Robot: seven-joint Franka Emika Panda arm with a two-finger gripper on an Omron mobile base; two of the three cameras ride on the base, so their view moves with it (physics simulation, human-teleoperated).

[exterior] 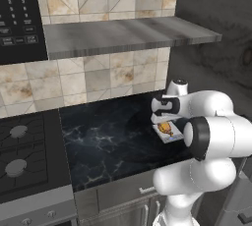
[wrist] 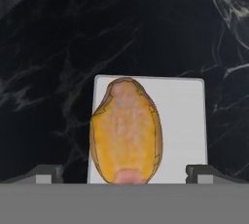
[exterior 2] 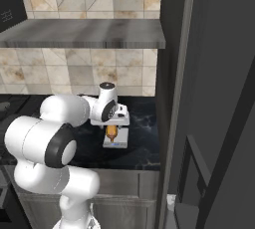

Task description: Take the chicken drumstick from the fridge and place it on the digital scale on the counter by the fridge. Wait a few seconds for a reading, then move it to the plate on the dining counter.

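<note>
The chicken drumstick [wrist: 125, 130], a golden-orange lump, lies on the pale square digital scale [wrist: 182, 121], which sits on the black marble counter [wrist: 58, 47]. In the hand view my gripper [wrist: 124, 172] hangs straight above it. The jaws stand open, with the two dark fingertips [wrist: 48, 172] wide of the meat on either side and not touching it. From the base, the drumstick [exterior: 166, 128] [exterior 2: 112, 132] rests on the scale [exterior: 173, 137] [exterior 2: 118, 143] just under my hand [exterior 2: 115, 114], near the counter's [exterior: 108, 141] right end. The dark grey fridge [exterior 2: 209, 98] rises to the right.
A grey shelf [exterior: 123, 33] juts out over the counter, in front of the tiled backsplash [exterior: 98, 77]. A stove [exterior: 19, 156] lies left of the counter, under a black microwave [exterior: 17, 14]. My own white arm [exterior: 211, 141] blocks part of the counter's right end.
</note>
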